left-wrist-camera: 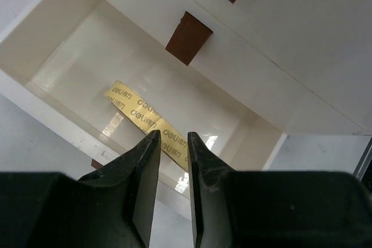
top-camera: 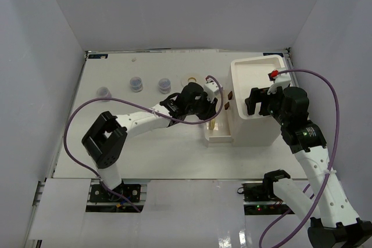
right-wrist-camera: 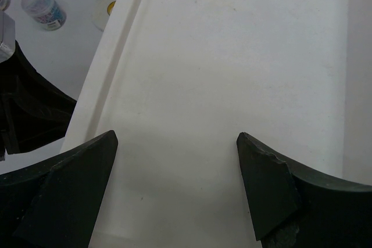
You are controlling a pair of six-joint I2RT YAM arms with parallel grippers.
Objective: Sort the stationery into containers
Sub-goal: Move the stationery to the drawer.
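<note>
Left wrist view gave me the clearest look into the organiser. One drawer stood pulled out, and the pale yellow strip lay flat on its floor, slanted across it, with printed lettering along its length. Two brown handles showed on the fronts above the open drawer.

The left gripper hung over the drawer's near rim, and the lower end of the strip ran just behind its tips. Its fingers were nearly together, with only a thin slit between them and nothing caught in it. I could not tell whether the tips touched the strip.

From the top camera, the drawer jutted out of the organiser's left side toward the left arm. Three jars stood in a row on the table, well to the left of the organiser. The tape ring lay just beyond the left gripper.

The right gripper hovered over the tray top, where I saw only bare white floor between its fingers. Those fingers were spread wide and held nothing.
</note>
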